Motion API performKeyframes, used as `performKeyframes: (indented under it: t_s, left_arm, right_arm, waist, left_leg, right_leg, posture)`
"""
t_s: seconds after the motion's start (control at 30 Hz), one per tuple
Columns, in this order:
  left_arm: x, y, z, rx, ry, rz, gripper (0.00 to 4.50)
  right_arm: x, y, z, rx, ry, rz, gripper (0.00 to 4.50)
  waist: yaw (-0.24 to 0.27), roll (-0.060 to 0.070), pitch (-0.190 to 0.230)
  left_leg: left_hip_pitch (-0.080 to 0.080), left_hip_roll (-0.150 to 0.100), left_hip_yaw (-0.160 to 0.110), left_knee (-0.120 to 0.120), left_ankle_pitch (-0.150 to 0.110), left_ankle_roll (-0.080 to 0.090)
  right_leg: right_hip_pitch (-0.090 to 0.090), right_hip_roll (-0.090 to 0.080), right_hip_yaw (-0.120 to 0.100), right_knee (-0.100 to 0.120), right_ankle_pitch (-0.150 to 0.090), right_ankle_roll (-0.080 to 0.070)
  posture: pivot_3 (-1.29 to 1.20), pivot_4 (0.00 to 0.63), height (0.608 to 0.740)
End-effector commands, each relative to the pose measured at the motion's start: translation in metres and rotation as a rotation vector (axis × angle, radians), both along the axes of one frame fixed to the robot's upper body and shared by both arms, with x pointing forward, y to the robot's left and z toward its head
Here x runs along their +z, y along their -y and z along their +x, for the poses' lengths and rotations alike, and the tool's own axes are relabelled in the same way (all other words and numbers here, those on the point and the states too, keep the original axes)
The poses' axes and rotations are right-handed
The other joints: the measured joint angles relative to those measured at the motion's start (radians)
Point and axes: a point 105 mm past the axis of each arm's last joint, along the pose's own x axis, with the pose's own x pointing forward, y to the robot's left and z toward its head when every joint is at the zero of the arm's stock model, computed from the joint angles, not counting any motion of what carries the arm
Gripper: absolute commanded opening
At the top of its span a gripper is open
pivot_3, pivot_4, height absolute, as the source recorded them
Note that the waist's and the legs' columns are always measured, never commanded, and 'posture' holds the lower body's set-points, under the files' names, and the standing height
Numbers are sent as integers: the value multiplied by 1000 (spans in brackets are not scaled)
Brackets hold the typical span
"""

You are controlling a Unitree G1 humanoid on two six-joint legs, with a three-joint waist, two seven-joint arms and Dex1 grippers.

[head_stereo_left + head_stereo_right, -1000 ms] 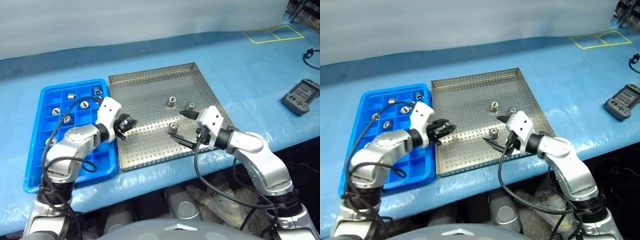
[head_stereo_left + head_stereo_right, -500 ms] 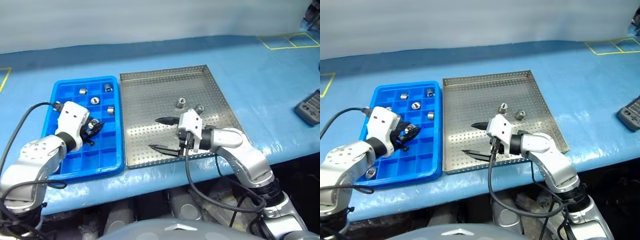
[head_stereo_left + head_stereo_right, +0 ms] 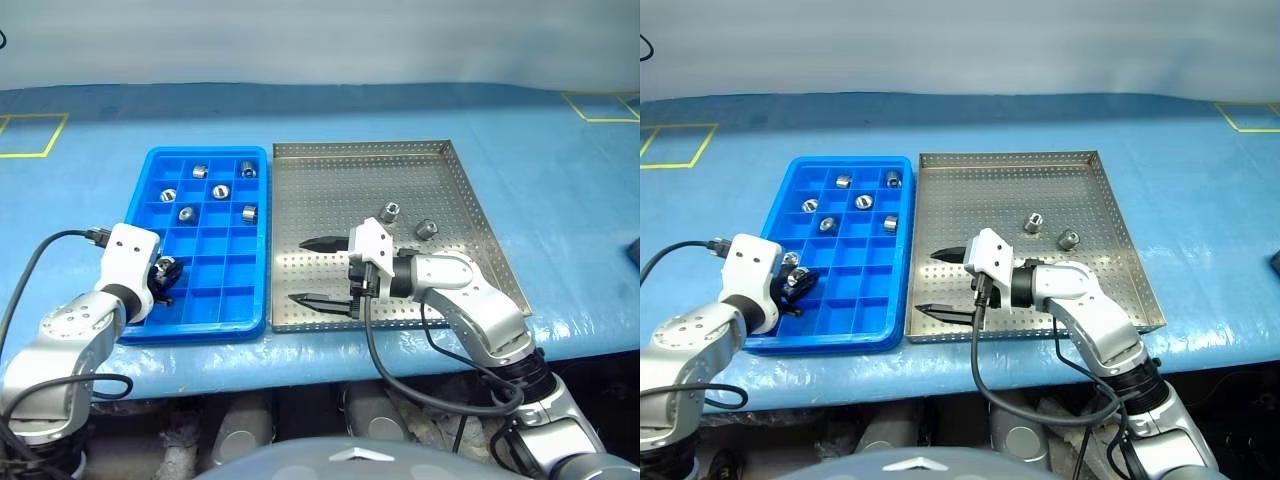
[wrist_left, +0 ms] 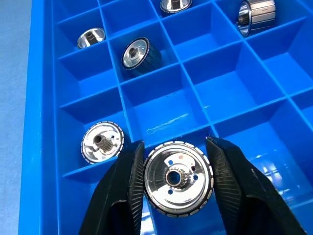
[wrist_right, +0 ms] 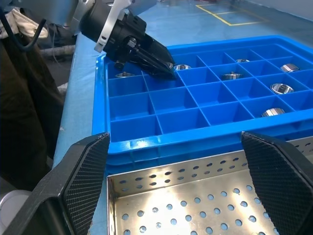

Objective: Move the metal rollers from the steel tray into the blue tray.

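Now roller (image 4: 178,177) clamped between left gripper (image 4: 175,188) fingers, above blue tray (image 4: 39,122) cell; right gripper (image 3: 318,271) spread wide, empty.

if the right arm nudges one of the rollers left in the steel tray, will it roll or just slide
The two visible metal rollers in the steel tray seem to stand on end, so a nudge would probably slide them. Tipped over, their round sides would likely roll. Polished metal may slip between the fingers.

Rollers (image 4: 178,177) gleam as polished, mirror-bright metal with finely ribbed rims. The blue tray (image 4: 161,105) is glossy moulded plastic, faintly scuffed on one cell floor. The steel tray (image 3: 330,190) shows dull grey perforated sheet metal. Gripper fingers (image 5: 281,183) are matt black with knurled, cross-hatched pads. The table cover (image 3: 90,180) looks like smooth blue sheeting.
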Motion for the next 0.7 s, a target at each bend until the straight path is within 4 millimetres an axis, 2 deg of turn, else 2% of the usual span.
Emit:
performKeyframes:
  t_s: [0.03, 0.13, 0.23, 0.43, 0.47, 0.53, 0.57, 0.7]
  left_arm:
    - [7, -1, 3, 3, 38, 11, 1659]
    - [10, 0, 7, 2, 58, 11, 2623]
    - [21, 11, 13, -40, 127, -34, 3615]
    - [50, 46, 21, -194, 312, -130, 3615]
    - [55, 57, 22, -250, 348, -163, 3615]
    - [61, 90, 20, -410, 415, -187, 3615]
    - [58, 105, 18, -482, 410, -194, 3615]
    - [41, 142, 11, -661, 355, -241, 3615]
  right_arm:
    - [13, 0, 0, -2, 52, 31, 4500]
    - [14, 2, 1, -17, 56, 29, 4500]
    - [15, 4, 2, -38, 66, 34, 4500]
    - [24, 20, 26, -217, 124, 57, 4500]
    - [23, 28, 35, -286, 134, 44, 4500]
    - [18, 59, 70, -555, 162, -16, 4500]
    - [16, 77, 86, -686, 173, -42, 4500]
    - [10, 124, 119, -1016, 178, -93, 4500]
  waist:
    - [1, 0, 0]
    - [1, 0, 0]
    - [2, 0, 0]
    - [2, 0, 0]
    - [1, 0, 0]
    - [1, 0, 0]
    - [1, 0, 0]
    - [-4, 0, 0]
  left_leg:
    - [0, 0, 0, 0, 0, 0]
    - [0, 0, 0, 0, 0, 0]
    - [0, 0, 0, 0, 0, 0]
    - [0, 0, 0, 0, 0, 0]
    - [0, 0, 0, 0, 0, 0]
    - [0, 0, 0, 0, 0, 0]
    - [0, -1, 1, 0, 0, 0]
    - [0, -2, 3, 0, 0, 0]
  right_leg:
    - [0, 0, 0, 0, 0, 0]
    - [0, 0, 0, 0, 0, 0]
    - [0, 0, -1, 0, 0, 0]
    - [0, 0, -1, 0, 3, -5]
    - [0, 0, -1, 0, 3, -5]
    - [0, 0, -1, 0, 3, -5]
    - [0, 0, 0, 0, 3, -5]
    - [1, 1, 2, 0, 3, -5]
  posture:
    - [-52, 150, 740]
    - [-58, 150, 740]
    - [-68, 150, 740]
    - [-79, 150, 740]
    - [-79, 150, 740]
    - [-98, 150, 740]
    - [-98, 150, 740]
    - [-111, 150, 740]
